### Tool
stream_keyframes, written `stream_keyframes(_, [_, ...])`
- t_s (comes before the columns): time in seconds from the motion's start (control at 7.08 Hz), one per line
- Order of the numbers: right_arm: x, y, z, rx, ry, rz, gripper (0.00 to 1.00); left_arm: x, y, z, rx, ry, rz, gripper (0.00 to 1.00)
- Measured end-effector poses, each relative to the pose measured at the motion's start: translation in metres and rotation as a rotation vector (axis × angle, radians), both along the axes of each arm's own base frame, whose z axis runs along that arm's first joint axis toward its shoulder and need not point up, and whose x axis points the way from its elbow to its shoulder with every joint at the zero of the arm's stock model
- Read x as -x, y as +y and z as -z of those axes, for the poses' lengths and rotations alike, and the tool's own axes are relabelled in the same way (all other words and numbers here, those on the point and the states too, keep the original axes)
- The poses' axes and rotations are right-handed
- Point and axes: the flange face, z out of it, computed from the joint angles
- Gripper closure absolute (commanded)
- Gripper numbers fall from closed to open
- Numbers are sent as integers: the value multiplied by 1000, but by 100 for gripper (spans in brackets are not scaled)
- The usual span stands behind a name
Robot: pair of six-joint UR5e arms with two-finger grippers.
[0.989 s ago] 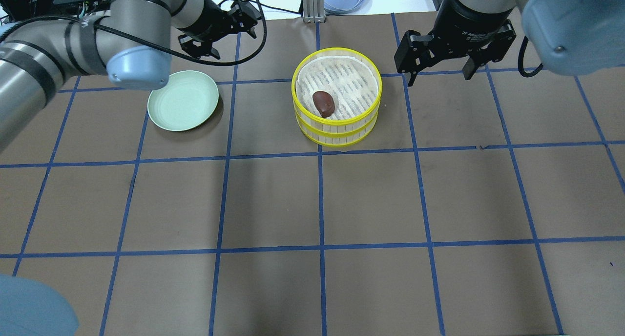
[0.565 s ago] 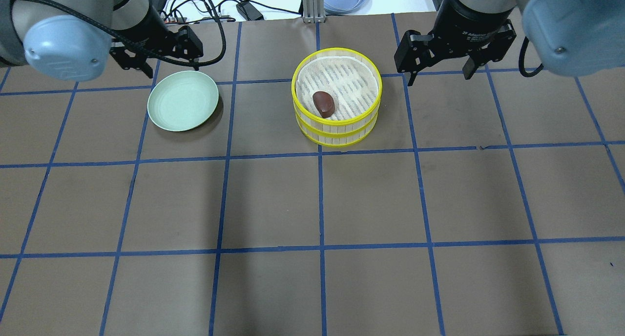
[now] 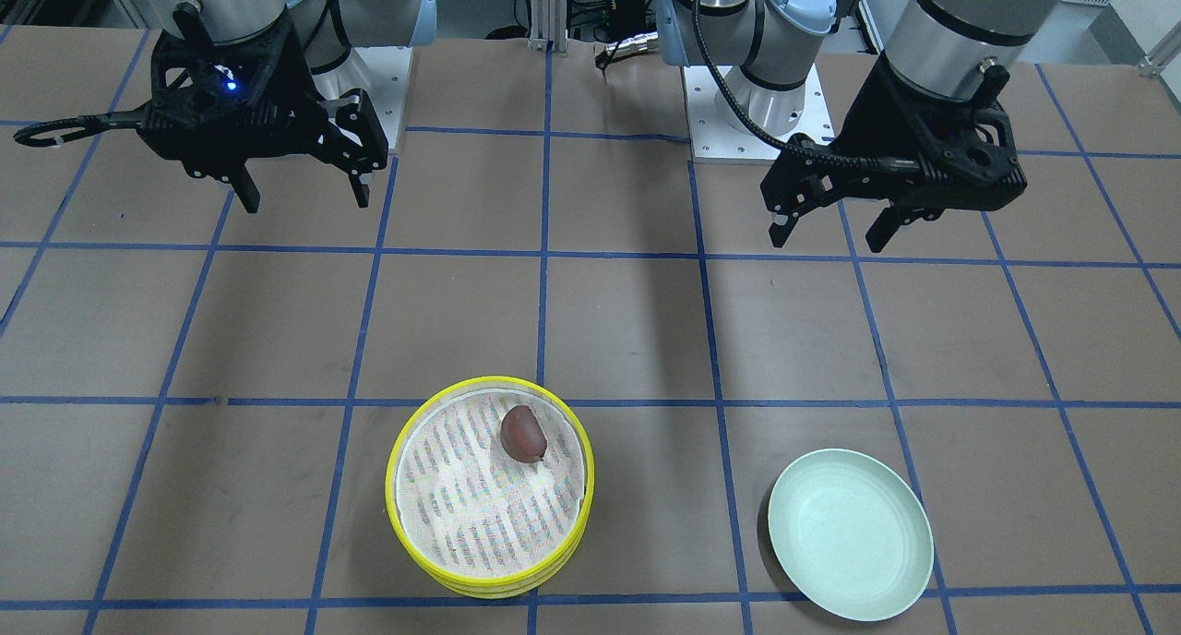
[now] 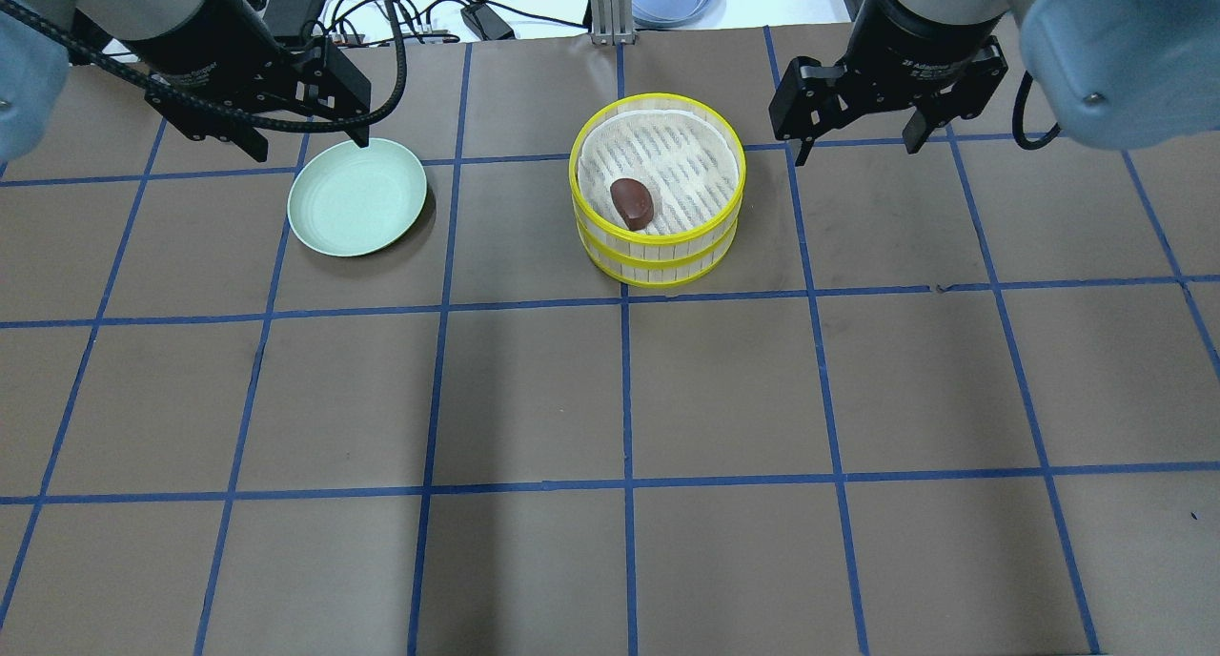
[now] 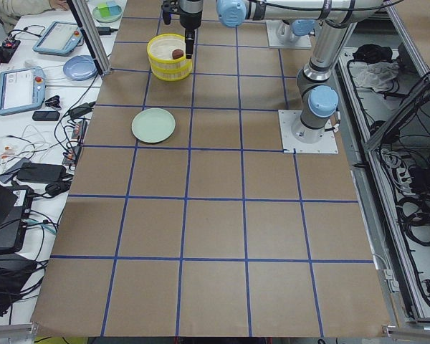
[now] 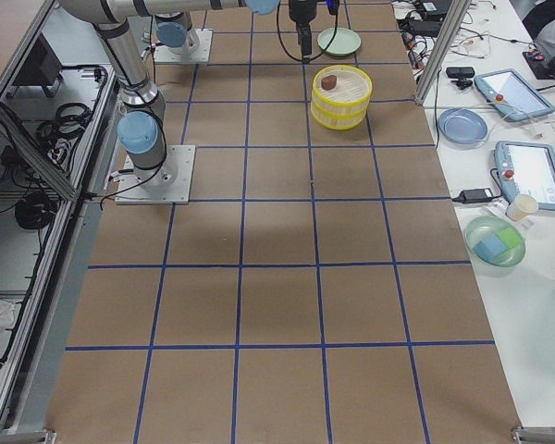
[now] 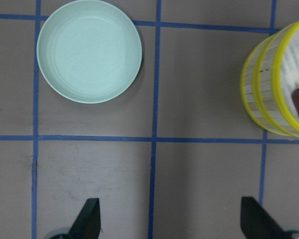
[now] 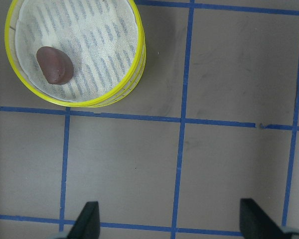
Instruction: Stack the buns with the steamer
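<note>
The left gripper (image 4: pixel 309 145) has swung back from the far middle to the left side and now hangs high near the green plate (image 4: pixel 357 198), fingers spread. The right gripper (image 4: pixel 859 151) stays put, fingers spread, right of the stacked steamer (image 4: pixel 658 251). The steamer's top tier holds the brown bun (image 4: pixel 632 202).

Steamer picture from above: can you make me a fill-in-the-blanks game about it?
The steamer has ____ tiers stacked.
The bun in its top tier is dark ____.
The plate beside it is pale ____.
The left end effector and right end effector are both ____, holding nothing.
Missing words: two, brown, green, open.
</note>
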Motion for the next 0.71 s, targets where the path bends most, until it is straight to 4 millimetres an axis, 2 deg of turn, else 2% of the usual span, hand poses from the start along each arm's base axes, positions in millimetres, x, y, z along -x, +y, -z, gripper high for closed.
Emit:
stream_keyframes(0.28, [0,0,0,0,0,1,0,2,10,2,-27,14,3,0])
stream_keyframes(0.71, [0,-1,0,2,0,0,0,0,15,7,-57,-10,7,0])
